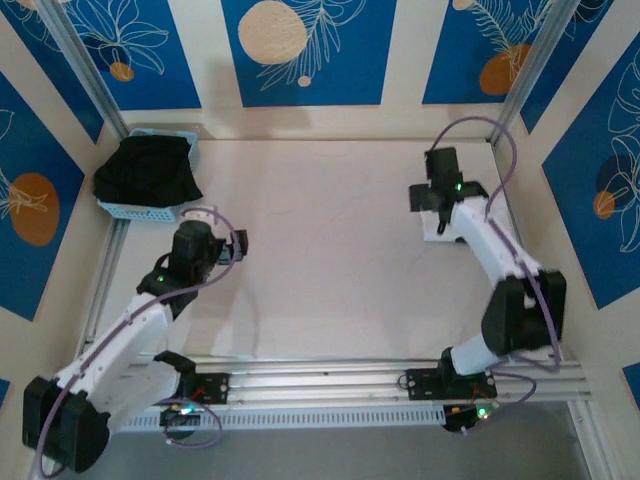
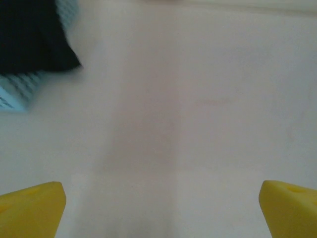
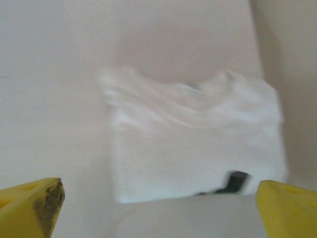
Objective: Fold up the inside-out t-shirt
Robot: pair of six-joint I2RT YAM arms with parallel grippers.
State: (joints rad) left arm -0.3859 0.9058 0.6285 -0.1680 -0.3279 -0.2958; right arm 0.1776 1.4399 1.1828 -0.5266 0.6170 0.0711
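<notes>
The inside-out t-shirt [image 3: 198, 144] lies on the table as a folded white rectangle, rumpled along its far edge, with a small black mark [image 3: 235, 181] at its near right corner. My right gripper [image 3: 158, 210] hovers over its near edge, open, with nothing between the yellow fingertips [image 3: 32, 203]. In the top view the shirt [image 1: 433, 228] shows as a white patch under the right gripper [image 1: 432, 195], at the table's far right. My left gripper [image 2: 161, 210] is open over bare table at the left, also seen from above [image 1: 232, 243].
A light blue basket [image 1: 140, 210] holding a black garment [image 1: 148, 170] sits at the far left corner, close ahead of the left gripper; the garment [image 2: 29, 34] and basket [image 2: 17, 91] also show in the left wrist view. Walls and metal posts enclose the table [image 1: 330, 250].
</notes>
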